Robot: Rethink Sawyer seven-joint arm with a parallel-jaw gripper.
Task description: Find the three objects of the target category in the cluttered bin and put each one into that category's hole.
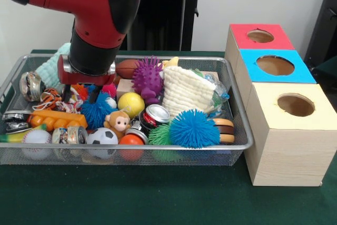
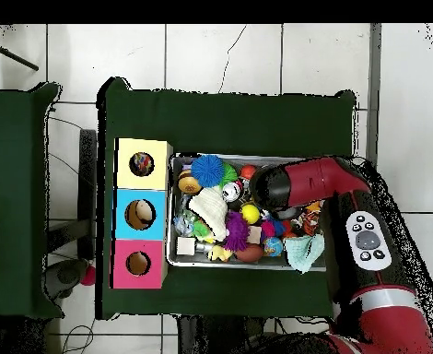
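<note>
The wire mesh bin [image 1: 158, 57] sits on the green table, full of toys. My gripper [image 1: 84, 92] is lowered into its left part, its tips hidden among the toys. An orange-and-black rope toy [image 1: 50, 98] with white strands lies just left of the gripper. Orange and red frayed strands [image 1: 79, 91] show right at the gripper. The yellow-surround hole [image 1: 296, 105] tops the nearest wood-grain box, right of the bin. In the overhead view the arm [image 2: 317, 180] covers the bin's right half, and the yellow hole [image 2: 142, 164] shows something colourful inside.
In the bin are blue [image 1: 194, 128] and purple [image 1: 147, 77] spiky balls, a cream knitted cloth [image 1: 185, 90], a yellow ball [image 1: 130, 104], a monkey toy [image 1: 118, 123], a soccer ball [image 1: 101, 138] and a can [image 1: 157, 114]. Blue [image 1: 275, 65] and red [image 1: 260, 36] holes lie behind the yellow one.
</note>
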